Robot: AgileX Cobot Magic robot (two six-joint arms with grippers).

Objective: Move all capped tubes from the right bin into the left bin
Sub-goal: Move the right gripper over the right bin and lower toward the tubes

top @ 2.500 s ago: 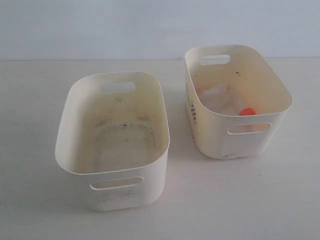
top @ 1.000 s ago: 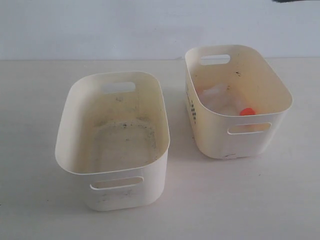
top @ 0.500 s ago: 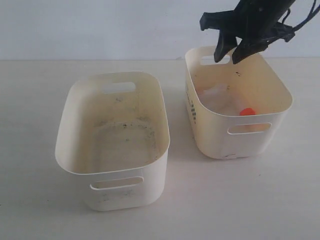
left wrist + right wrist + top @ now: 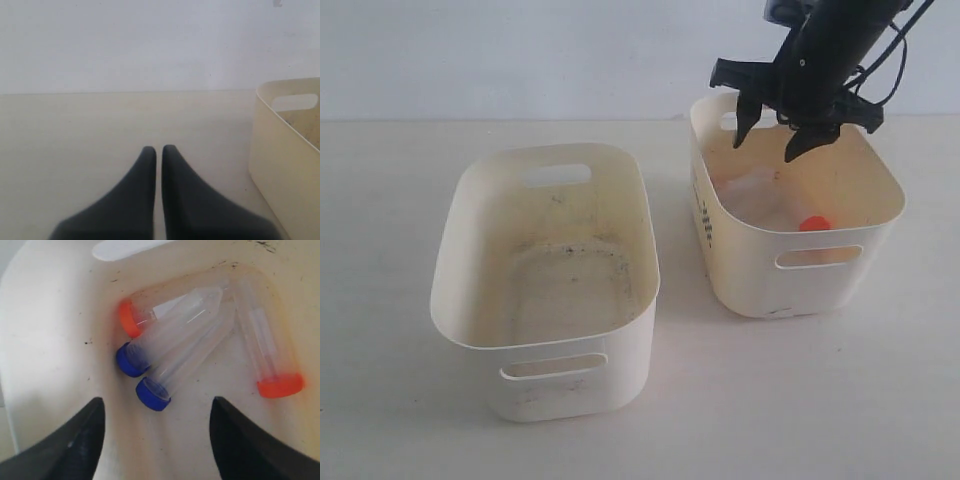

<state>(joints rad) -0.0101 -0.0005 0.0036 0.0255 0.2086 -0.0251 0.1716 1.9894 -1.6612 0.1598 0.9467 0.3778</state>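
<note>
The right bin [image 4: 800, 232], cream with dark dashes [image 4: 703, 215] on its side, holds the capped tubes. In the right wrist view two blue-capped tubes [image 4: 175, 332] [image 4: 192, 360] lie side by side on its floor, one orange-capped tube [image 4: 129, 319] behind them and another orange-capped tube [image 4: 267, 347] apart. The exterior view shows only one orange cap [image 4: 814, 223]. My right gripper [image 4: 765, 148] hangs open over the bin's far end, above the tubes [image 4: 157, 407], touching none. The left bin [image 4: 545, 340] has a speckled floor and no tubes. My left gripper [image 4: 159, 150] is shut and empty.
Both bins stand on a pale table [image 4: 390, 200] with a gap between them. In the left wrist view a cream bin's plain wall [image 4: 280, 155] stands beside the left gripper, which is high over the table and outside the exterior view. A white wall [image 4: 520, 50] runs behind.
The right arm came into the exterior view from the top and dropped toward the right bin's far end, with its fingers open. The bins and tubes have not moved.
</note>
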